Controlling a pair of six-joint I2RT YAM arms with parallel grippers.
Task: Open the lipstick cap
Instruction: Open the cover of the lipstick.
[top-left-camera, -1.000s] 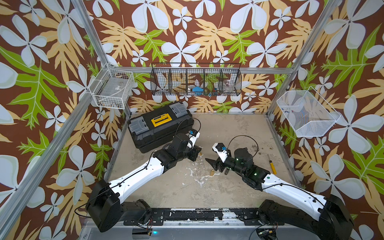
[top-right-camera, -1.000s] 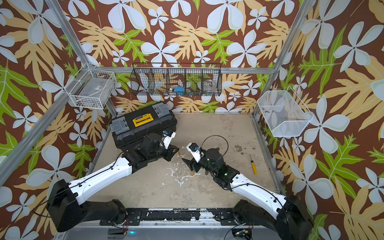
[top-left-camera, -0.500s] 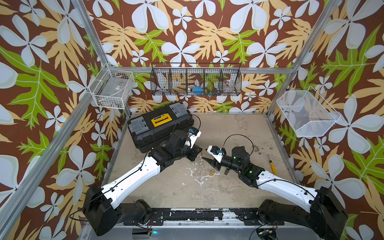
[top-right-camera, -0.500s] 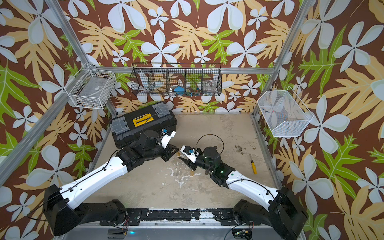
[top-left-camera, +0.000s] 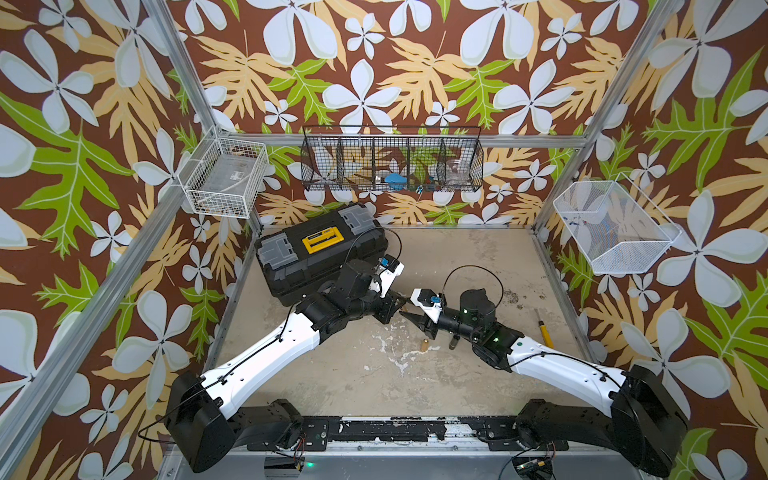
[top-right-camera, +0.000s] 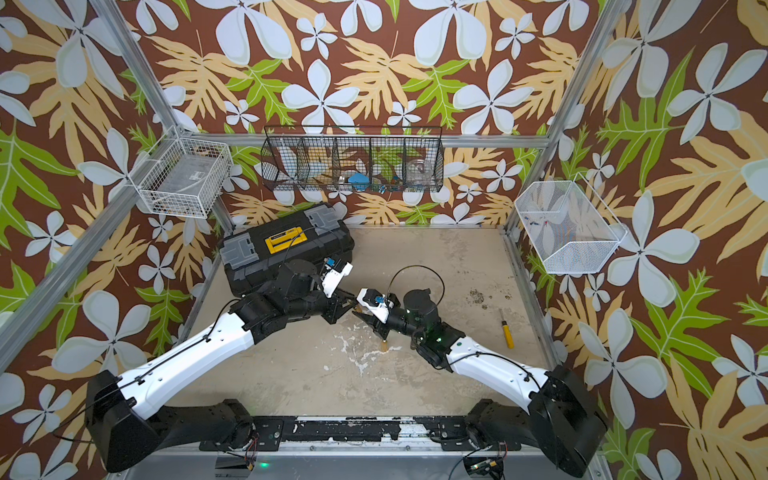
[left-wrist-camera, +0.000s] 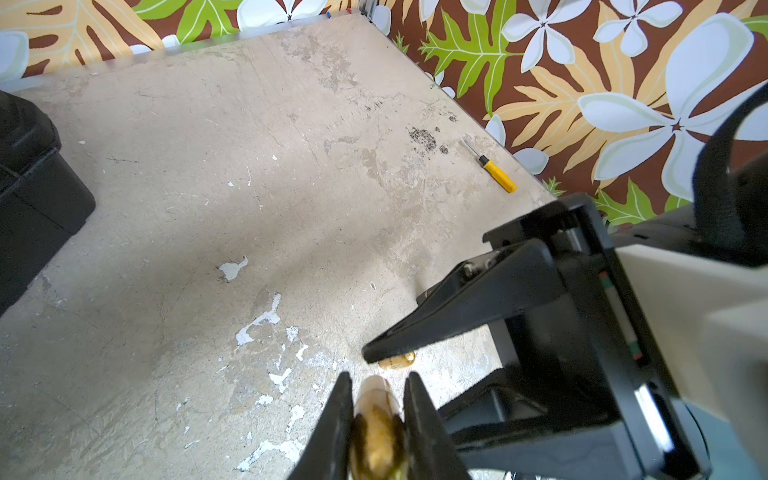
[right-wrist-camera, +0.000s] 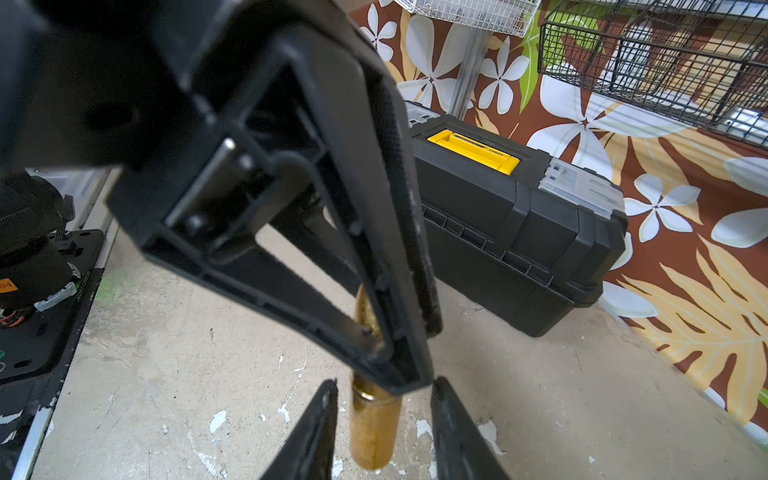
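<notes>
Gold lipstick: hangs above the bench near its middle, at the spot where the two arms meet, just off the near corner of the black toolbox. Reads in both top views as no more than a gold speck between the black tips.

Clenched on one end of it: the left pincer, with a black finger pressed against either side of the tube in the left wrist view.

Facing that, tip to tip: the right pincer. Stands released, straddling the free end of the lipstick; leaves a strip of bench showing between the tube and each of its fingers in the right wrist view, so apart from the tube on both sides.

On the bench just in front of the right pincer: a small gold piece and, beside it, a small dark piece. Too small to tell what either is.

Near the right wall, well apart from both arms: a yellow-handled screwdriver, lying flat.

On the back wall: a black wire basket with compartments. On the side walls: white wire baskets, one to each side.
</notes>
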